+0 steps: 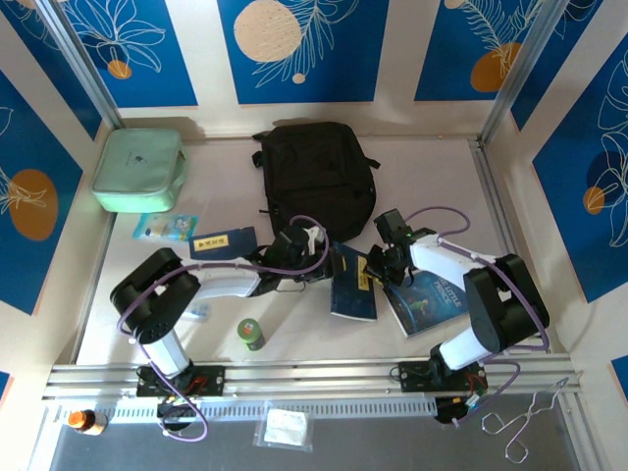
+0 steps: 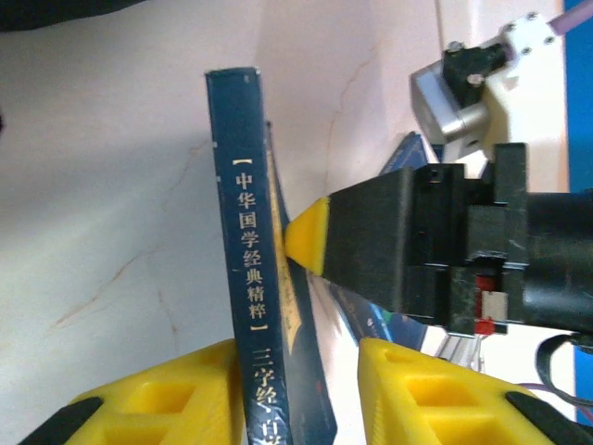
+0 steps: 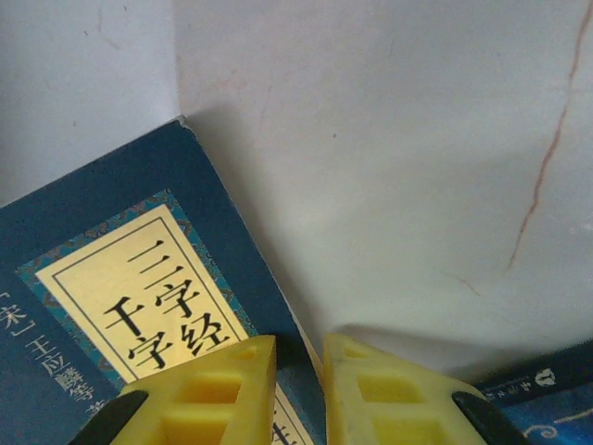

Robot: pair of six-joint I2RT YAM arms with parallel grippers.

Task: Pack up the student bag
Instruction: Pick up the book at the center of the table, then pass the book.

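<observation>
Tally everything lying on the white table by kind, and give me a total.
Books: 3 (left book, middle book, right book)
Backpack: 1
Mint green case: 1
Small green jar: 1
Flat blue packet: 1
Total: 7
Not counted: a pale scrap half hidden by the left arm, too unclear to name.

Backpack was plain black; zip case was mint green. Book had a dark blue cover bearing a yellow panel with black characters inside a patterned teal border, and its spine carried white characters. Second book was blue with pale lettering. Fingers were yellow. Table was off-white, thinly veined in reddish brown. Wall panels were blue with white leaf outlines and cream and orange discs.
</observation>
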